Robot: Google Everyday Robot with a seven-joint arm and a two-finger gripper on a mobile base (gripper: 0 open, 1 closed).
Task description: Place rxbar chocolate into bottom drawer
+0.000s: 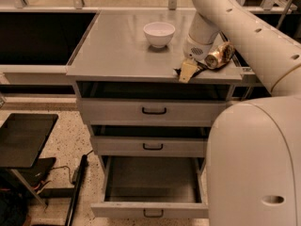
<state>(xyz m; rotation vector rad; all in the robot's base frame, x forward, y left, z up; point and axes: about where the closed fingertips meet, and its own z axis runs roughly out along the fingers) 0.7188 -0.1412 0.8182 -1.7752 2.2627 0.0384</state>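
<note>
My gripper (187, 71) is down at the front edge of the grey cabinet top (117, 51), right of centre. A small dark flat item, the rxbar chocolate (199, 68), lies right at the gripper and is mostly hidden by it. Whether it is held does not show. The bottom drawer (150, 209) is pulled out directly below, and its inside shows nothing in it.
A white bowl (159, 33) stands on the top behind the gripper. A shiny gold-brown crinkled item (219, 55) lies just to its right. The top drawer (154, 110) and middle drawer (153, 146) are pushed in. My white body (256, 164) fills the right foreground. A black flat stand (23, 138) is at the left.
</note>
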